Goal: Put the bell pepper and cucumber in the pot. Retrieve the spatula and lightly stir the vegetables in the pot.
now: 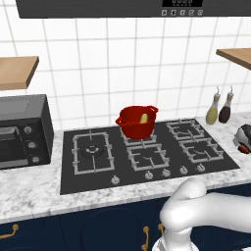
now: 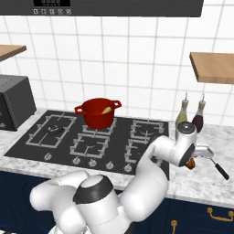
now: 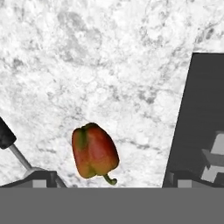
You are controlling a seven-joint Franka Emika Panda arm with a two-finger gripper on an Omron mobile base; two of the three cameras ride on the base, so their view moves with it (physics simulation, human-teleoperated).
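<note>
Claw (image 3: pixel 105 183): spread wide, holding nothing — it hung over the marble counter (image 3: pixel 109 65).
Bell pepper (image 3: pixel 94 151): lay on the counter beside the hob (image 3: pixel 201 113), below the claw's tips.
Pot (image 1: pixel 137 121): red, on a rear burner — something pale yellow-green inside.

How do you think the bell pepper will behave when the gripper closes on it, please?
The pepper lies on its side on the marble counter, and its rounded, lobed body suggests it may rock or roll if nudged. Its glossy skin looks somewhat slippery. It is probably hollow, so light for its size, and likely firm enough for a gentle squeeze.
</note>
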